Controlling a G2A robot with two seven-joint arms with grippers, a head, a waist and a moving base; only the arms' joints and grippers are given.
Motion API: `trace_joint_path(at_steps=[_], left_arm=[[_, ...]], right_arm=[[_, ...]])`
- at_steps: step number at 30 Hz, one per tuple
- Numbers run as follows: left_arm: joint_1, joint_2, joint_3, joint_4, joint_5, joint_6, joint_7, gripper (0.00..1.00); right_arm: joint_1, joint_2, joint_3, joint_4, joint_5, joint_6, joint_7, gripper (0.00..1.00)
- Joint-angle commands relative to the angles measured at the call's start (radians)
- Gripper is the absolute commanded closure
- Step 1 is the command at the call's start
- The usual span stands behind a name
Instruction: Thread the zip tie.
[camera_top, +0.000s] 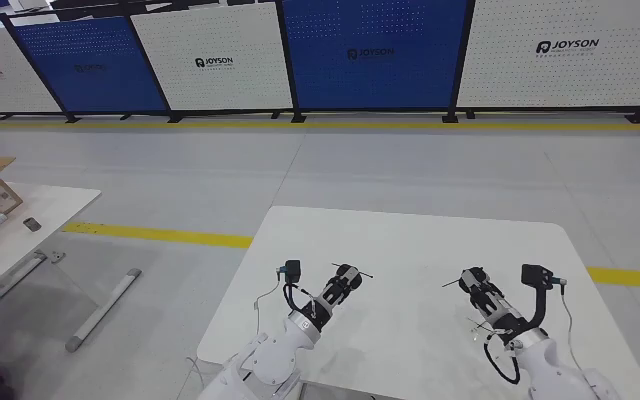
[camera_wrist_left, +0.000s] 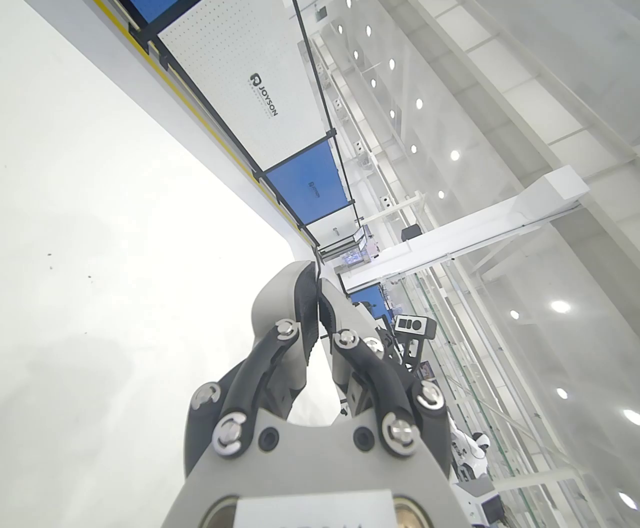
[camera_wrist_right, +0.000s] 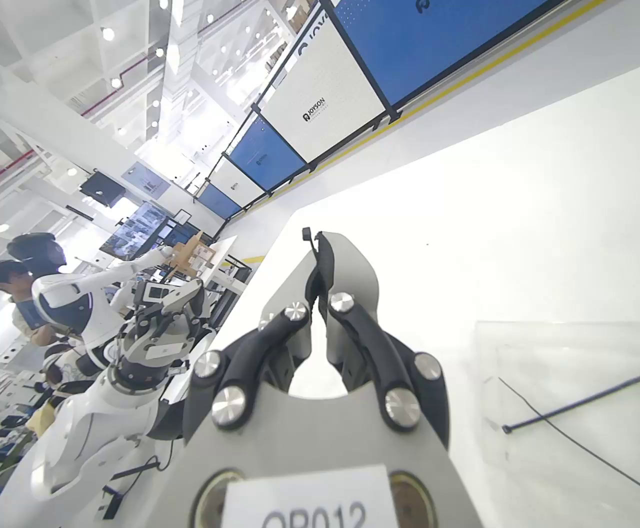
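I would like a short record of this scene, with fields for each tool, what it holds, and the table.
left tool: shut on a thin black strip, above the table
right tool: shut on the zip tie, head end sticking out
tools: apart, tips toward each other
clear tray: on the table, holds a spare tie

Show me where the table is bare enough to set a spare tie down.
Bare: the far strip of the table, beyond the left end effector and right end effector. Tight: the gap between them, where held zip tie ends poke out; a clear tray of loose ties lies near the right one.
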Motion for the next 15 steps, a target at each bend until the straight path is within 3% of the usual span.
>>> trace_joint_path(at_steps=[1,4,9,12,15], left_arm=[[0.000,0.000,0.000,0.000,0.000,0.000,0.000,1.00],[0.000,0.000,0.000,0.000,0.000,0.000,0.000,1.00],[0.000,0.000,0.000,0.000,0.000,0.000,0.000,1.00],[0.000,0.000,0.000,0.000,0.000,0.000,0.000,1.00],[0.000,0.000,0.000,0.000,0.000,0.000,0.000,1.00]], right_arm=[[-0.008,-0.005,-0.003,0.020,0.025,-0.039,-0.033,1.00],[-0.028,-0.018,-0.025,0.067,0.075,-0.151,-0.134,1.00],[-0.046,-0.042,-0.086,0.085,0.044,-0.252,-0.314,1.00],[-0.046,-0.058,-0.129,0.078,-0.024,-0.233,-0.416,1.00],[-0.020,-0.080,-0.190,0.093,-0.093,-0.166,-0.503,1.00]])
